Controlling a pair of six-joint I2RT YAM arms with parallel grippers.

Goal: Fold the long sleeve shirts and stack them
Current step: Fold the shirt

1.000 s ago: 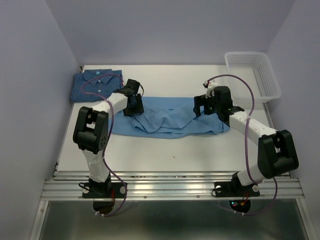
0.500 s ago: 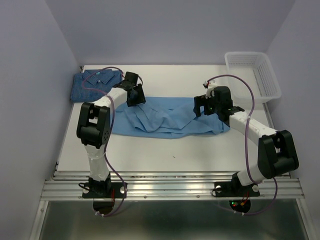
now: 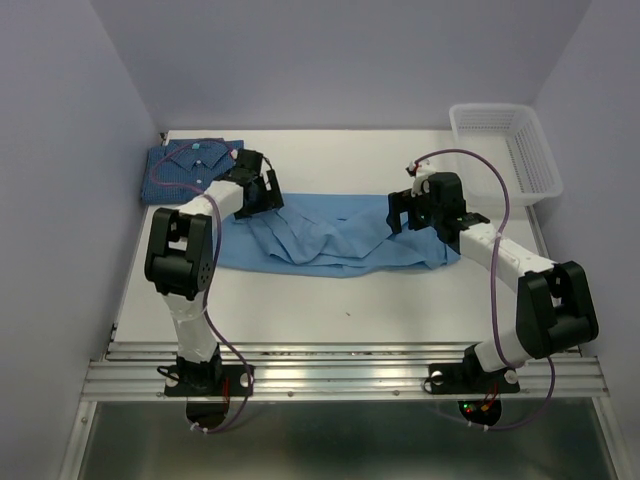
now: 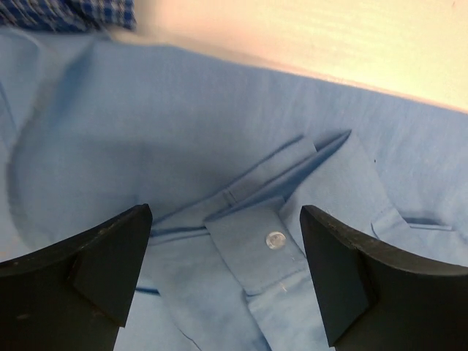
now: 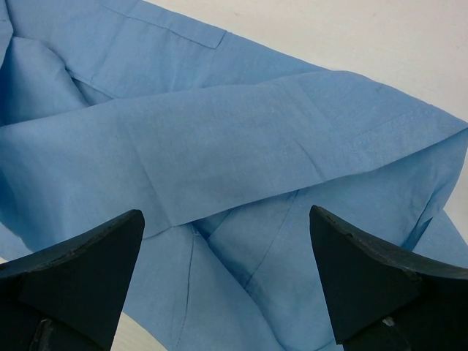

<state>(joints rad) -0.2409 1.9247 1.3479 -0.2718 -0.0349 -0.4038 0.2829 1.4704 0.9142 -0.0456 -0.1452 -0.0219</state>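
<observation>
Two shirts lie on the white table (image 3: 350,300). The darker checked shirt (image 3: 185,165) sits folded, collar up, in the far corner at about ten o'clock. The light sky-blue shirt (image 3: 340,238) is spread out and rumpled across the middle, running from nine o'clock to three.

The left gripper (image 3: 262,190) hangs over that shirt's ten o'clock end, just beside the checked one. Its fingers are spread wide with nothing between them. Its wrist camera shows a cuff (image 4: 248,256) with a small pale button (image 4: 276,239) lying under the gap.

The right gripper (image 3: 400,215) is over the three o'clock end, above overlapping layers of cloth. Its fingers are equally wide apart and hold nothing.

A white mesh basket (image 3: 505,150) stands at two o'clock, well apart from both shirts.
</observation>
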